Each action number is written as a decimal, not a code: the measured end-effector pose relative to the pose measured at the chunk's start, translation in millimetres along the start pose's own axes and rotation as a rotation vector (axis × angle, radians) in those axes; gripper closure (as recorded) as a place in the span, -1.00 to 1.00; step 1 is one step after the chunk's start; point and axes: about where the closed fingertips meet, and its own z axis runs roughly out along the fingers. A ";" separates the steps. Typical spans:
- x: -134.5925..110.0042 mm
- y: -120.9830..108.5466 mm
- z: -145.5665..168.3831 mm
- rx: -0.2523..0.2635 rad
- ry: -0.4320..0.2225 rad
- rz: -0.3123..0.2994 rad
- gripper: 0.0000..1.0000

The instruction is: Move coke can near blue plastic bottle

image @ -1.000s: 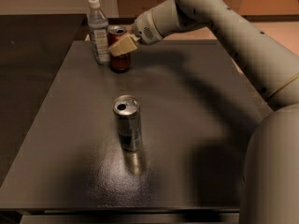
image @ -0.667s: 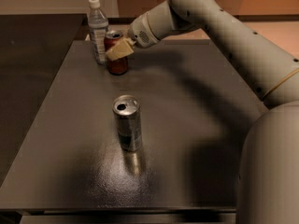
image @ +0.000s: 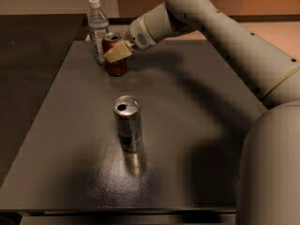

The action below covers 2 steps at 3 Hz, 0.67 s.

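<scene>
table (image: 201, 111): dark, somewhat glossy, rectangular top; bears three containers, all upright.
coke can (image: 116, 68): short dark-red can, silver top; stands at about 11 o'clock on the table, near the far left corner.
blue plastic bottle (image: 97, 29): clear bluish bottle, white cap, pale label; stands at 11 o'clock from the coke can, just beside it; whether the two touch cannot be told.
silver can (image: 127, 123): taller, slimmer, silver and dark, opened top; stands near the table's centre, at 6 o'clock from the coke can, well apart from it.
arm (image: 215, 27): pale grey, enters from 3 o'clock and reaches toward 10 o'clock across the far edge.
gripper (image: 117, 52): tan tip, lies across the upper front of the coke can, at 5 o'clock from the bottle.
gripper state: cannot tell whether it grasps the can or is released.
</scene>
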 end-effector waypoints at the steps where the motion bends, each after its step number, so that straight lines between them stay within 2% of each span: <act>1: 0.1 1.2 2.9 -0.005 0.001 0.000 -0.77; 2: 0.2 2.2 5.6 -0.010 0.002 0.000 -1.00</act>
